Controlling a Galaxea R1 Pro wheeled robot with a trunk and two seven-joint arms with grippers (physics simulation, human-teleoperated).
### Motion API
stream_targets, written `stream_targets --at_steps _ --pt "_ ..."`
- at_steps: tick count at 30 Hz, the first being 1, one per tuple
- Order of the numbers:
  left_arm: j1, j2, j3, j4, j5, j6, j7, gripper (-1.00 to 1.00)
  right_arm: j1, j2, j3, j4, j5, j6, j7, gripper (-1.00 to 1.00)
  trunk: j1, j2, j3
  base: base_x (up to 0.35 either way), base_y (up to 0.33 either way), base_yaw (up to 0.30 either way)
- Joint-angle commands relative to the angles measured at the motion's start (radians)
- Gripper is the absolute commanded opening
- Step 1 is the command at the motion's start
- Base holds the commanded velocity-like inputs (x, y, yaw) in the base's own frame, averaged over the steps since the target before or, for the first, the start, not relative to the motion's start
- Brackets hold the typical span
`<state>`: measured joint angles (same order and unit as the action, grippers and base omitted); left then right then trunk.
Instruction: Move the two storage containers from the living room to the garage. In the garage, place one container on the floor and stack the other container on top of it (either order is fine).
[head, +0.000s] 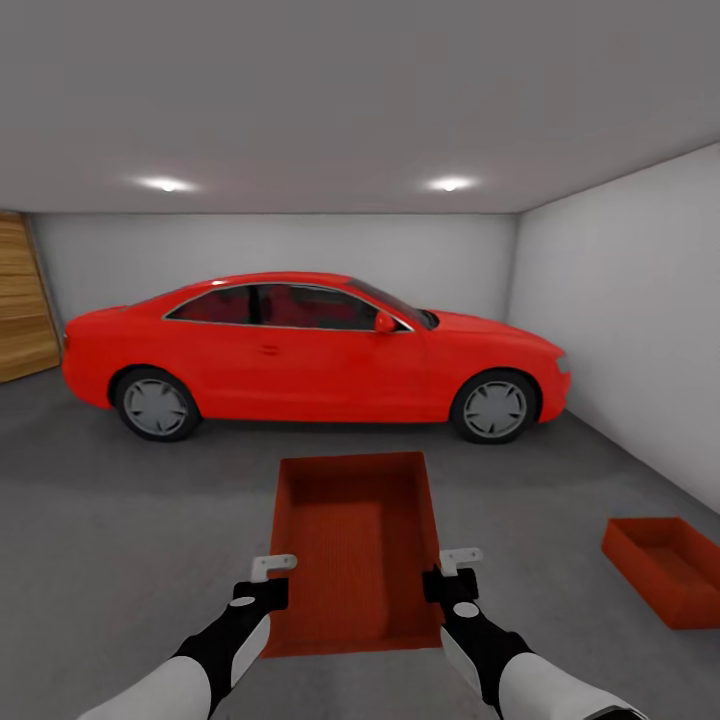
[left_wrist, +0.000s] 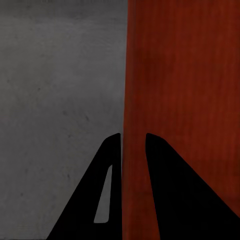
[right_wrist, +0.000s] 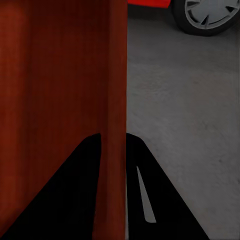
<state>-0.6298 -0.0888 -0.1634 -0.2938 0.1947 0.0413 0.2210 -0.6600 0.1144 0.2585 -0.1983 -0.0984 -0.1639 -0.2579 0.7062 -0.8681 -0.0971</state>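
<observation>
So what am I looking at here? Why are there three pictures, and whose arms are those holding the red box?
Those are a robot's two arms, in a computer-made world. The big picture comes from a camera on its head, looking forward and down. The other two come from little cameras near each claw, looking along its two black fingers.

The robot is in a garage with a red car. Its left gripper and right gripper each pinch one side wall of a red-orange box, so the box is held between both arms. In the close-up pictures you see that thin wall between the fingers, with grey floor beside it.

A second, matching box sits on the floor to the robot's right, apart from the held one.
</observation>
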Motion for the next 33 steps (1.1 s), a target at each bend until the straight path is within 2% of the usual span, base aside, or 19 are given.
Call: stream_targets --at_steps 1,33 --pt "-0.001 0.034 0.044 -0.005 -0.011 -0.047 0.044 -1.0 -0.001 -0.001 -0.042 0.003 -0.096 -0.008 -0.027 -1.0 0.001 -0.001 -0.002 0.318 0.0 -0.122" --pt "-0.001 0.034 0.044 -0.005 -0.011 -0.047 0.044 -1.0 -0.001 -0.001 -0.042 0.003 -0.096 -0.008 -0.026 -1.0 0.001 -0.001 -0.002 0.319 0.0 -0.275"
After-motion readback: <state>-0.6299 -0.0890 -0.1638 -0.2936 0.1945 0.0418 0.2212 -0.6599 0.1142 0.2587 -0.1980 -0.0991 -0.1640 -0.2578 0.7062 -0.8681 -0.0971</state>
